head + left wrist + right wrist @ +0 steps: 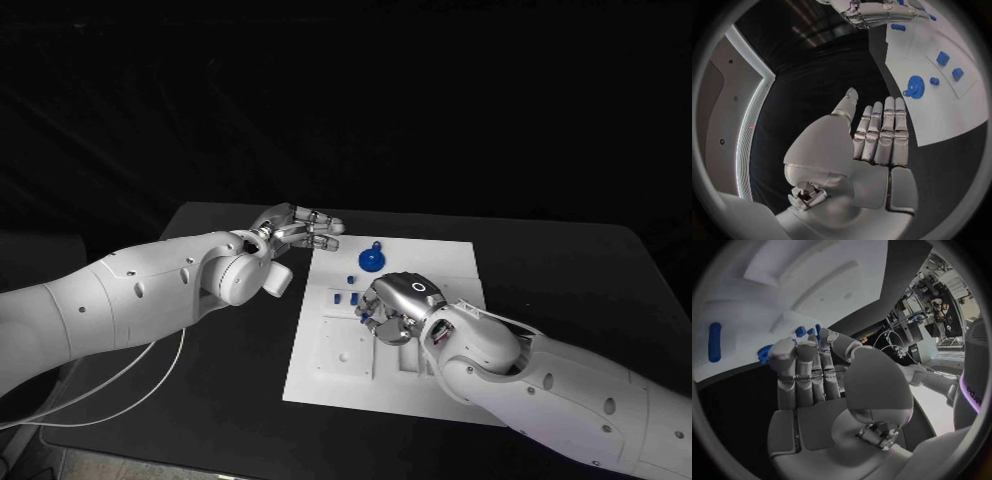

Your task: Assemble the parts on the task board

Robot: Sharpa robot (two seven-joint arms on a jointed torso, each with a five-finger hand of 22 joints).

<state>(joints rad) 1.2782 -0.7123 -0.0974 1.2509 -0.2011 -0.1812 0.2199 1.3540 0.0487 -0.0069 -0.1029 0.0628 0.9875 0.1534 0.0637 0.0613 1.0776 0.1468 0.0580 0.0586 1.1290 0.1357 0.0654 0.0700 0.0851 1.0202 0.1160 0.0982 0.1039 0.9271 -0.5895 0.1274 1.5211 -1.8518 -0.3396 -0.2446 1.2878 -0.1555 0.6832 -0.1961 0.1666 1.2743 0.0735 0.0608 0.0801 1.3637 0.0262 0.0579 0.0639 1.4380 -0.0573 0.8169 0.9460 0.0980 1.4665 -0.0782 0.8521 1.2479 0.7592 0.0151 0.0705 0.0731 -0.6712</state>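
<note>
over the task board (433, 255) i see my right hand (401, 305) pinching a small blue part (799, 332) (fingers curled); beside the board's far corner, my left hand (296, 228) is released, fingers straight.

There is one white task board (433, 262) on one black table (577, 270), at least four small blue parts are visible on the board, one of them a round disc (372, 261), and two silver hands, left (296, 228) and right (397, 305).

dim scene, dark surroundings; task board (433, 255) brightly lit; wrist views bend at edges
</note>
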